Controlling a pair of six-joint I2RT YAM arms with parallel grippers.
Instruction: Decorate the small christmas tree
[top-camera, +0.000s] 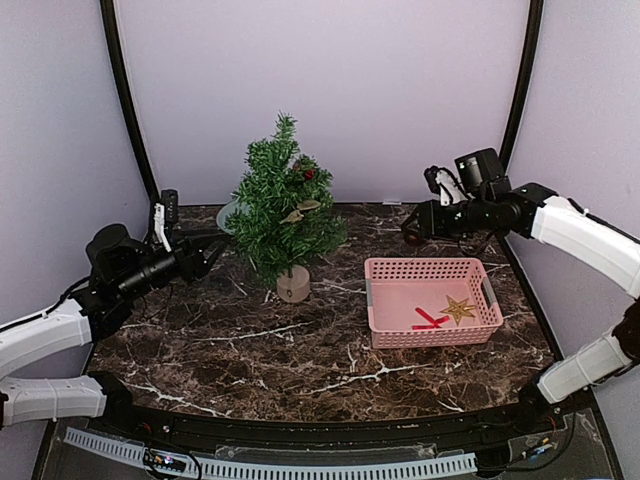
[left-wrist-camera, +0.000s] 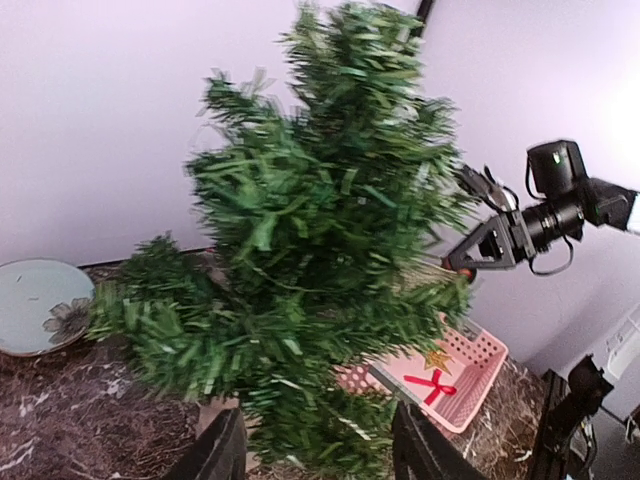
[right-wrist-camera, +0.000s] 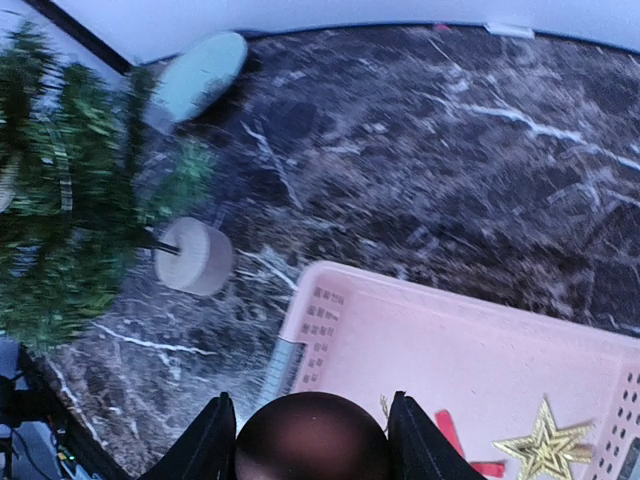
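The small christmas tree (top-camera: 283, 208) stands on its tan base (top-camera: 293, 285) left of centre, with red berries (top-camera: 306, 172) and a gold leaf (top-camera: 300, 212) on it. My left gripper (top-camera: 216, 245) is at the tree's lower left side. In the left wrist view it (left-wrist-camera: 318, 440) is open, and the tree's (left-wrist-camera: 320, 220) low branches reach between the fingers (left-wrist-camera: 215, 455). My right gripper (top-camera: 411, 234) hovers above the far left corner of the pink basket (top-camera: 385, 268), right of the tree. It (right-wrist-camera: 312, 420) is shut on a dark red ball (right-wrist-camera: 312, 445).
The pink basket's floor (right-wrist-camera: 420, 350) holds a gold star (top-camera: 459, 308) and a red ribbon (top-camera: 430, 320). A pale green plate (left-wrist-camera: 35, 300) lies at the back left behind the tree. Curved black poles and pale walls close in the dark marble table (top-camera: 300, 350).
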